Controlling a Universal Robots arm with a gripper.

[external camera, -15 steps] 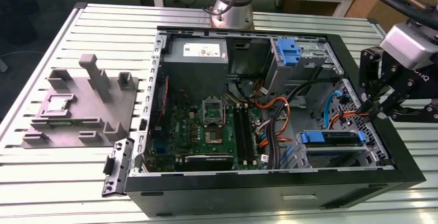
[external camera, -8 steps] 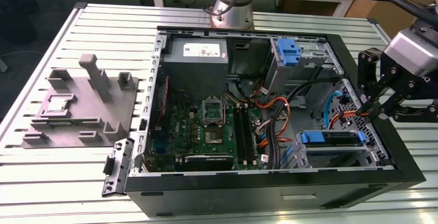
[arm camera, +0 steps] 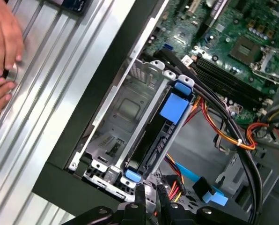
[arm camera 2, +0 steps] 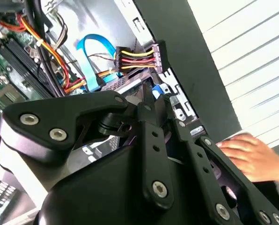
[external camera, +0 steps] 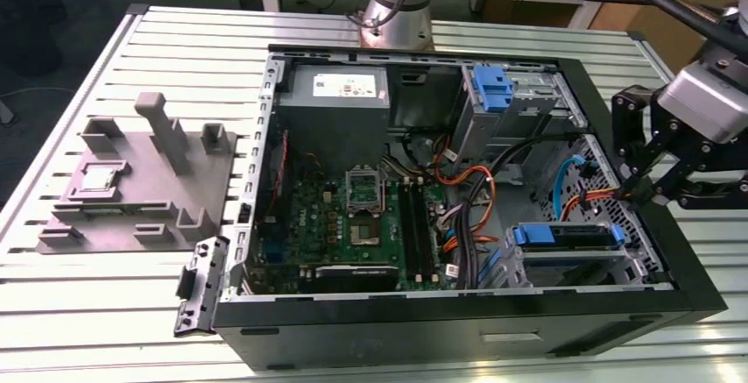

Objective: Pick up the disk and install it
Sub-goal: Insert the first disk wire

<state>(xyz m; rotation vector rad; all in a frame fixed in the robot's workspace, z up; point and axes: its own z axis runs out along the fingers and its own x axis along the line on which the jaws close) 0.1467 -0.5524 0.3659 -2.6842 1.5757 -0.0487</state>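
The disk [external camera: 567, 235], in its blue plastic carrier, sits in the metal drive cage at the front corner of the open computer case [external camera: 468, 330], on the exterior view's right. In the first wrist view the disk [arm camera: 170, 112] stands on edge beside an empty silver bay [arm camera: 123, 110]. My gripper [external camera: 640, 192] hangs over the case's side wall, just behind that cage and apart from the disk. Its fingers are slightly open with nothing between them in both wrist views [arm camera 2: 149, 96] [arm camera: 150, 197].
A person's hand [arm camera: 1, 56] rests on the slatted table [external camera: 129, 313] beside the case, also in the second wrist view [arm camera 2: 252, 157]. A power plug with coloured wires [arm camera 2: 139, 56] and a blue ribbon cable [arm camera 2: 90, 54] lie near my fingers. A grey power supply [external camera: 336, 89] and a second blue carrier [external camera: 491, 89] sit at the back.
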